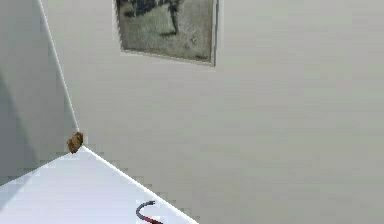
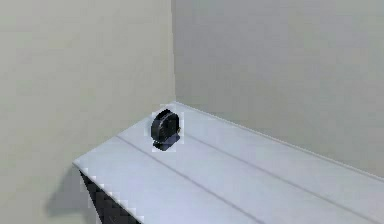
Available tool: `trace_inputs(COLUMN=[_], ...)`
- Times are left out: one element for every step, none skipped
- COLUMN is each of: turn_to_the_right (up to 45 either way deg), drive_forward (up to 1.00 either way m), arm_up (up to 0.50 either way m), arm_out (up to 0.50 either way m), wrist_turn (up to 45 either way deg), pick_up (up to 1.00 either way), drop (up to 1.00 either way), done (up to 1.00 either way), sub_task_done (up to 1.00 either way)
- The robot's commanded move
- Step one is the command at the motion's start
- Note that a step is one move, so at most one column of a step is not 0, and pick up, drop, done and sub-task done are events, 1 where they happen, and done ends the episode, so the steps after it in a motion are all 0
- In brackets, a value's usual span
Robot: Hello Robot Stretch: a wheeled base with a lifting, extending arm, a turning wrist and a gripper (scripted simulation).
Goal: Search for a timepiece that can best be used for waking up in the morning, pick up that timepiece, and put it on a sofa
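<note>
We're looking out along the arm side, and there it is: the timepiece [image 2: 165, 128], a small, dark, round-bodied thing standing upright on a pale tabletop [image 2: 250, 175]. From the middle of the arm side view it sits at about eight o'clock, close in. It stands near the tabletop's far corner, where two plain walls meet behind it at twelve o'clock. The top runs away from it toward four o'clock, with long straight seams along its length. Down at seven o'clock we see the furniture's dark front [image 2: 100, 205] under the near edge.

We have nothing to go on for the arm's pose. As for the claw, we cannot tell how it stands.

Over to the forward view now. Up at twelve o'clock a framed picture [image 1: 168, 28] hangs on the light wall, its top cut by the edge. At about eight o'clock a white surface [image 1: 70, 185] comes to a point against the wall corner. Right at that tip sits a small brown lump [image 1: 75, 142], too small for us to name. Down at six o'clock, on the same white surface by its wall-side edge, lies a thin dark curved thing [image 1: 148, 212] with a touch of red. We can't make out what it is either.
</note>
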Motion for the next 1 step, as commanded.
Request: trace_inputs(turn_to_the_right=[0.0], drive_forward=[0.0], arm_up=[0.38], arm_out=[0.0], wrist_turn=[0.0], pick_up=[0.0], drop=[0.0], done=[0.0], sub_task_done=[0.0])
